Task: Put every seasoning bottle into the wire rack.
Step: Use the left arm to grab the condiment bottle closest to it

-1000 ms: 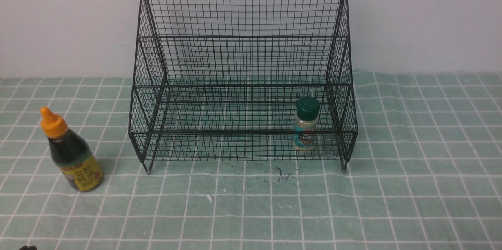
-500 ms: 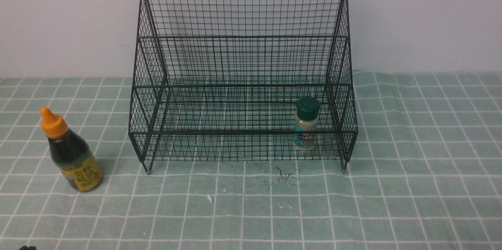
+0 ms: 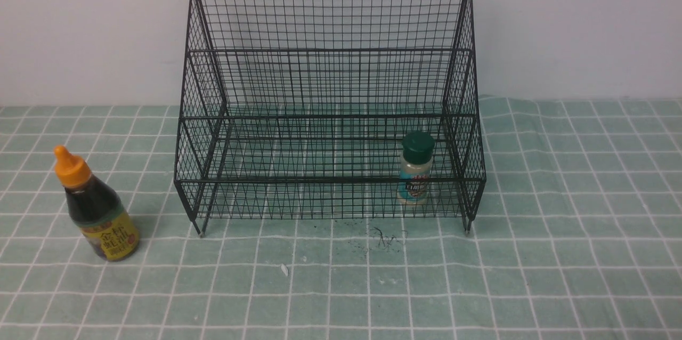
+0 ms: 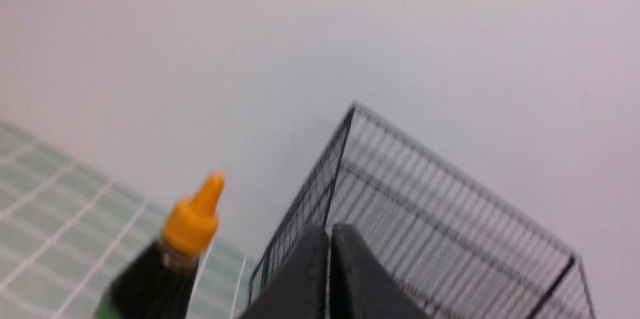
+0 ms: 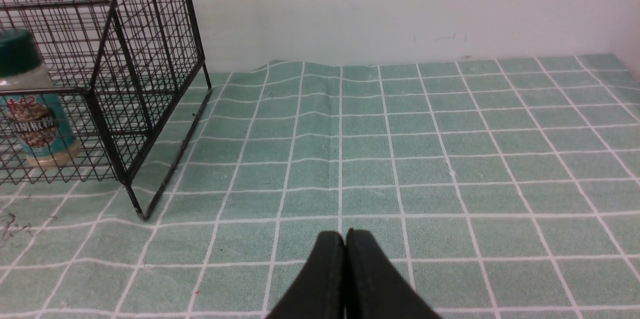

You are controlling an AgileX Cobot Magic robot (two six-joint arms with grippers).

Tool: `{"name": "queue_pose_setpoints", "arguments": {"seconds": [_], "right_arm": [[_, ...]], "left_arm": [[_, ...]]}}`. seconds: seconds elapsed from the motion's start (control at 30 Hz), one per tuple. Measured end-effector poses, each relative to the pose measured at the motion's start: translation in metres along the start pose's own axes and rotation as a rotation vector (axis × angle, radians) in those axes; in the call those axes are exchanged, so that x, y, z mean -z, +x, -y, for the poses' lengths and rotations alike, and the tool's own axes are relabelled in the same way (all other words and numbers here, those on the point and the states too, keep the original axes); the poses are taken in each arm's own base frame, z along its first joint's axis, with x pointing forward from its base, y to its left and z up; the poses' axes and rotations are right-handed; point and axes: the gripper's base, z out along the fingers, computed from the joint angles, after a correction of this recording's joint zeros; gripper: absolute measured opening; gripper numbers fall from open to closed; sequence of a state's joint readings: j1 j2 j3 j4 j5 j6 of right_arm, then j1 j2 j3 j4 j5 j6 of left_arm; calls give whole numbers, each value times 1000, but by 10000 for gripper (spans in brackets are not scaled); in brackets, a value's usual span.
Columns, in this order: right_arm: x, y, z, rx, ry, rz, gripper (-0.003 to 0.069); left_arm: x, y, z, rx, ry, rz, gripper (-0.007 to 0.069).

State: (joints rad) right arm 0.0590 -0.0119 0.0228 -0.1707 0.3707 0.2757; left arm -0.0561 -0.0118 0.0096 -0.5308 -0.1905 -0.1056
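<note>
Left gripper [image 4: 329, 231] noted closed, its dark fingers [image 4: 305, 274] pressed flat together along a thin seam, nothing clamped between them; right gripper [image 5: 345, 235] likewise closed, its black pads [image 5: 372, 279] met tip to tip, nothing held.

The left wrist view is coming through blurred; the dark-sauce bottle [image 4: 165, 264] is running off its bottom edge, showing only the orange cap and dark shoulder; the wire rack [image 4: 400, 184] is showing both upper corners, the rest leaving by the bottom edge; the left fingers [image 4: 302, 284] are being cropped at their base. In the right wrist view the shaker [image 5: 32, 104] is being clipped by the picture's edge and crossed by mesh; the right fingers [image 5: 327, 279] are being cut off likewise. In the front view the shaker's label and the dark specks [image 3: 381, 239] on the tabletop [image 3: 533, 276] are showing too small to make out.
</note>
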Motion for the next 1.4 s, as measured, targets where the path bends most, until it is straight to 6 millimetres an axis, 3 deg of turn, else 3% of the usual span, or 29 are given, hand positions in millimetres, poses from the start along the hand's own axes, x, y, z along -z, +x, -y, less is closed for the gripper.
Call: {"name": "queue_pose_setpoints", "arguments": {"seconds": [0.03, 0.17, 0.23, 0.3, 0.37, 0.4, 0.43, 0.47, 0.5, 0.6, 0.63, 0.8, 0.83, 0.87, 0.93, 1.13, 1.27, 1.4], "right_arm": [[0, 0, 0, 0, 0, 0, -13], [0, 0, 0, 0, 0, 0, -13], [0, 0, 0, 0, 0, 0, -13], [0, 0, 0, 0, 0, 0, -13], [0, 0, 0, 0, 0, 0, -13], [0, 0, 0, 0, 0, 0, -13], [0, 0, 0, 0, 0, 0, -13], [0, 0, 0, 0, 0, 0, -13], [0, 0, 0, 0, 0, 0, -13], [0, 0, 0, 0, 0, 0, -13], [0, 0, 0, 0, 0, 0, -13], [0, 0, 0, 0, 0, 0, -13], [0, 0, 0, 0, 0, 0, -13], [0, 0, 0, 0, 0, 0, -13], [0, 0, 0, 0, 0, 0, -13], [0, 0, 0, 0, 0, 0, -13], [0, 0, 0, 0, 0, 0, -13], [0, 0, 0, 0, 0, 0, -13]], "left_arm": [[0, -1, 1, 4, 3, 4, -6], [0, -48, 43, -108, 110, 38, -6], [-5, -62, 62, -203, 113, -89, -6], [-19, -64, 73, -263, 67, -323, -6], [-35, -58, 77, -291, 1, -590, -6], [-36, -57, 77, -297, -7, -621, -6], [-51, -46, 75, -311, -69, -852, -6], [-54, -43, 74, -315, -85, -911, -6], [-69, -31, 69, -331, -144, -1158, -6], [-86, -15, 61, -338, -191, -1342, -6], [-102, -2, 52, -358, -218, -1442, -6], [-139, 2, 42, -425, -274, -1490, -6], [-157, -7, 43, -437, -295, -1446, -6], [-157, -7, 42, -437, -298, -1450, -6], [-182, -27, 42, -436, -331, -1375, -6], [-222, -52, 36, -560, -336, -1302, 9], [-239, -52, 31, -614, -326, -1244, 93], [-255, -41, 17, -637, -336, -1210, 305]]}}
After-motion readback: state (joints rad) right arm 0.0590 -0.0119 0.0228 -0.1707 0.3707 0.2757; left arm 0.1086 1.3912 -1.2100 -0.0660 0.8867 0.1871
